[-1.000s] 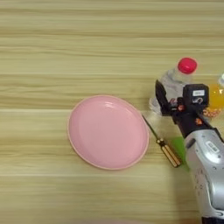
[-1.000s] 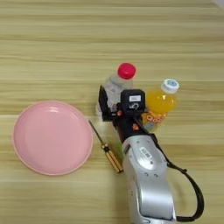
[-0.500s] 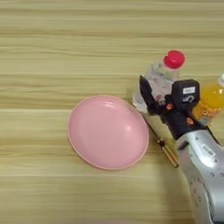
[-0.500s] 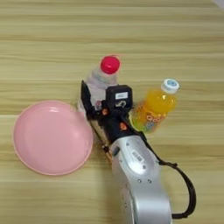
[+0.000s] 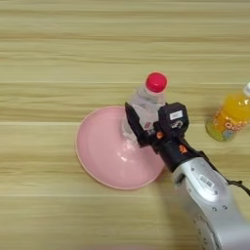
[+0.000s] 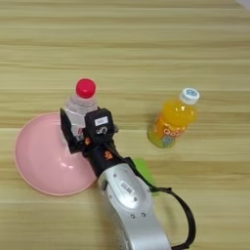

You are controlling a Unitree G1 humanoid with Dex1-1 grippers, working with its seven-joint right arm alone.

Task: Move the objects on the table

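Left eye view looks straight down on a light wood-grain table with pale and darker streaks running side to side. A silver forearm reaches in from the lower right corner and ends in a black gripper. Its two black fingers are closed around the body of a clear plastic bottle with a red cap and a white label. This bottle stands upright over the right part of a round pink plate; whether its base touches the plate cannot be told.

Well to the right, apart from the arm, a smaller orange juice bottle with a white cap stands on the bare wood (the right eye view shows it whole, leaning slightly in the picture toward the upper right). A small patch of green shows on the table just beside the forearm, mostly hidden, so what it is cannot be told.
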